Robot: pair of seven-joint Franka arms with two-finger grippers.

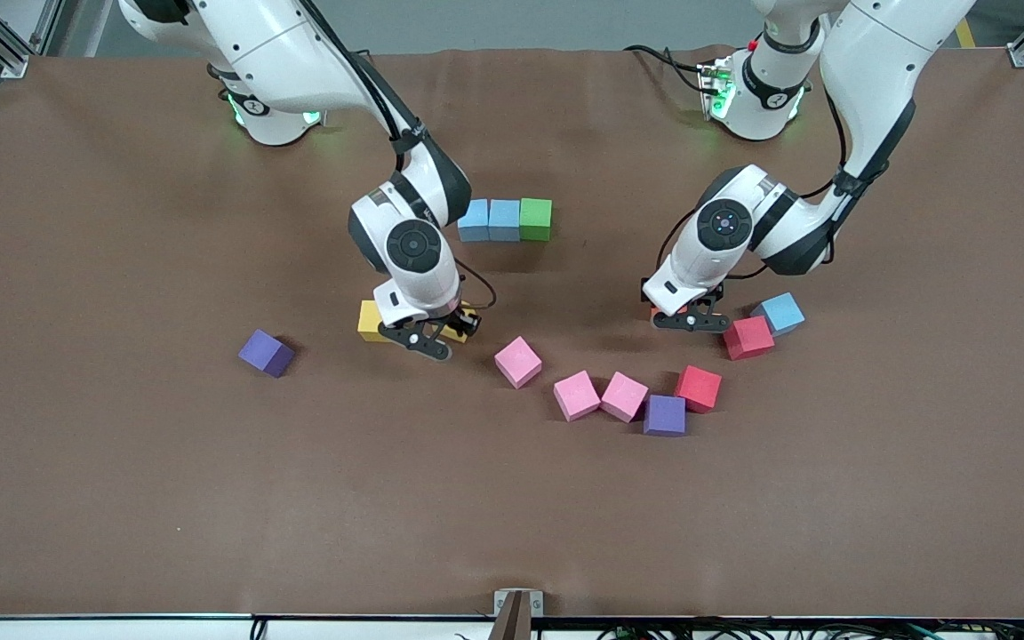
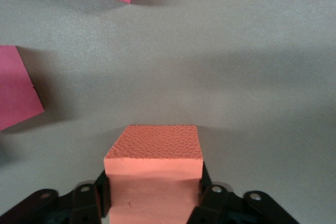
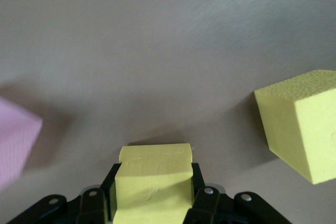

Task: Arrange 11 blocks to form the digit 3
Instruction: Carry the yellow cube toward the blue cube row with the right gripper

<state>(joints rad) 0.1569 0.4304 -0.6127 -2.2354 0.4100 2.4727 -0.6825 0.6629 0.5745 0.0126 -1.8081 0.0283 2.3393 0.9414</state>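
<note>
Blue, blue, green row (image 1: 505, 220) alone stands built; right gripper (image 3: 152, 195) clamps a yellow block (image 3: 153, 182), left gripper (image 2: 155, 195) clamps an orange block (image 2: 153, 171); eight remain.

In the front view the orange block (image 1: 657, 312) is mostly hidden by the left gripper (image 1: 688, 322); one yellow block (image 1: 460, 325) is covered by the right gripper (image 1: 428, 338).

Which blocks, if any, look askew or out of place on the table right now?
The row of two light blue cubes and a green cube sits squared up. Most loose cubes lie at odd angles: the purple cube alone toward the right arm's end, the pink cubes skewed. Two red cubes sit among them. No damage visible.
</note>
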